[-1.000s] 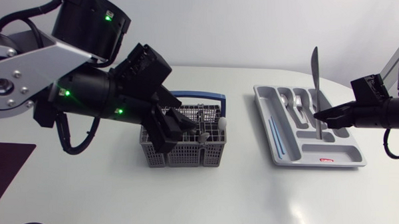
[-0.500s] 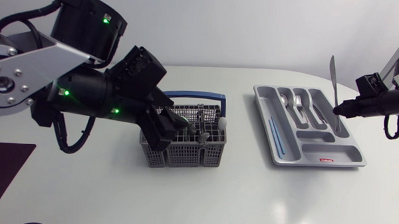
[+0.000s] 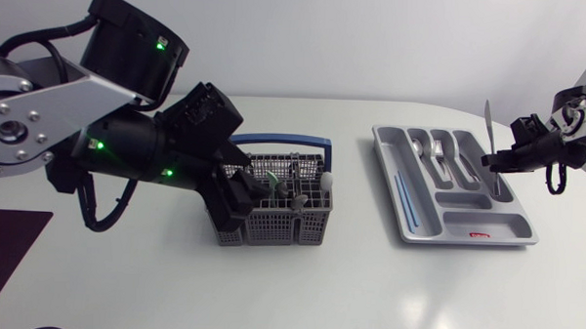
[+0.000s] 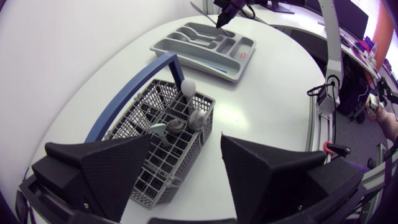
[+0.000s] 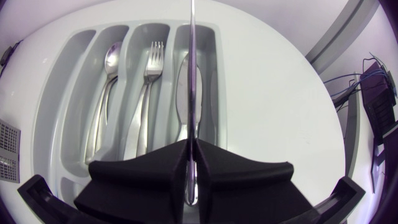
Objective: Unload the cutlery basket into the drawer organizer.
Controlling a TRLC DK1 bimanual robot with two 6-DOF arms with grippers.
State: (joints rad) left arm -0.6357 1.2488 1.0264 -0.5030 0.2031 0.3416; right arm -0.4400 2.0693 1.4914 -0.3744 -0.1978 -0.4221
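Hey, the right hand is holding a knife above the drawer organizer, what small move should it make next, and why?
Probably tilt the knife flatter and lower it. The right hand is shut on it, blade upright above the drawer organizer, lined up over the compartment where another knife already lies, beside the fork.

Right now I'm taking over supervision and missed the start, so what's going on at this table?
The right arm's jaws are shut on a knife, held upright above the drawer organizer, in line with the compartment where another knife lies beside a fork and a spoon. The left arm's jaws stand open over the cutlery basket, which has a few pieces in it. So the unloading is partway done.
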